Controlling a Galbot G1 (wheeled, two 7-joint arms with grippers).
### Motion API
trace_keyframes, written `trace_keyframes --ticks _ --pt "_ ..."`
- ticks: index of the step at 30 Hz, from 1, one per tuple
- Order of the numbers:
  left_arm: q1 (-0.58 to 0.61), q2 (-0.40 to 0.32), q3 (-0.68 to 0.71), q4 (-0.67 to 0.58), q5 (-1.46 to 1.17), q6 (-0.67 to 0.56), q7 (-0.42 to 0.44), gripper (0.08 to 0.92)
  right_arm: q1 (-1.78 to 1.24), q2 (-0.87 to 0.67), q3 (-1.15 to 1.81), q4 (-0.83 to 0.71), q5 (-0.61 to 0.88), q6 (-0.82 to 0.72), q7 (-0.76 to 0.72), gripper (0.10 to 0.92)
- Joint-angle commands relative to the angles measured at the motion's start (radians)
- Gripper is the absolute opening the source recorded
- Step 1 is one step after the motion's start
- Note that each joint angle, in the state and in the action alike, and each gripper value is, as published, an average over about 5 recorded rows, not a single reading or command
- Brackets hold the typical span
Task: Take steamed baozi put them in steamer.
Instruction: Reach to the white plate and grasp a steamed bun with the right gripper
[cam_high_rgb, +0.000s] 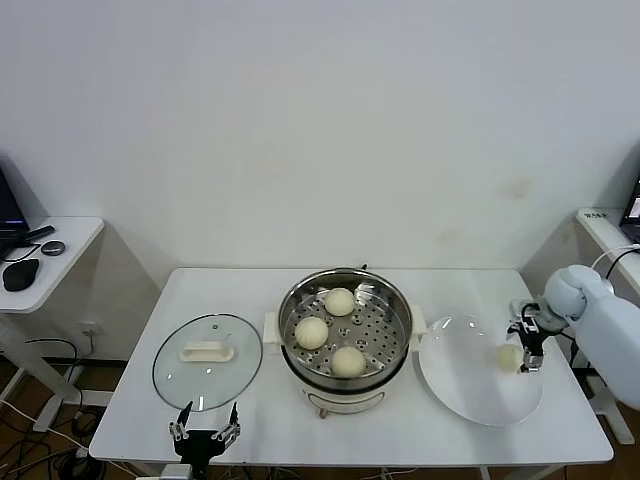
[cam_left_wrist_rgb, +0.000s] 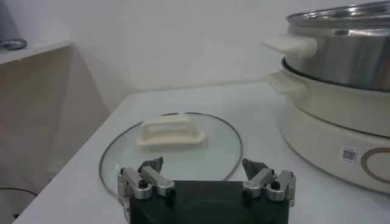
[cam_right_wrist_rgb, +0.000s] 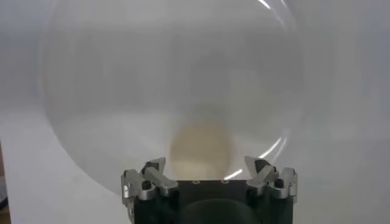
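I see my right gripper (cam_high_rgb: 527, 345), fingers spread wide, hanging directly over the last baozi (cam_high_rgb: 509, 357) on the plate (cam_high_rgb: 470, 395), while my left gripper (cam_high_rgb: 205, 432), also open, idles far off beside the lid (cam_high_rgb: 207, 361).

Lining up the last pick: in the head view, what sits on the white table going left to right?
Glass lid → steamer holding three baozi → white plate → the last baozi on the plate, with the right gripper over it, jaws open.
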Motion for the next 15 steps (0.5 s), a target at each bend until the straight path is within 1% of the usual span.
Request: trace_keyframes --ticks 1,15 --pt "-0.001 -0.001 0.0 0.005 -0.001 0.0 0.0 0.823 -0.02 0.025 0.015 -0.025 -0.024 0.007 0.022 0.823" --pt "-0.002 -0.001 0.0 0.01 -0.001 -0.001 -0.002 0.823 -0.017 0.03 0.01 -0.025 -0.024 0.002 0.024 0.823"
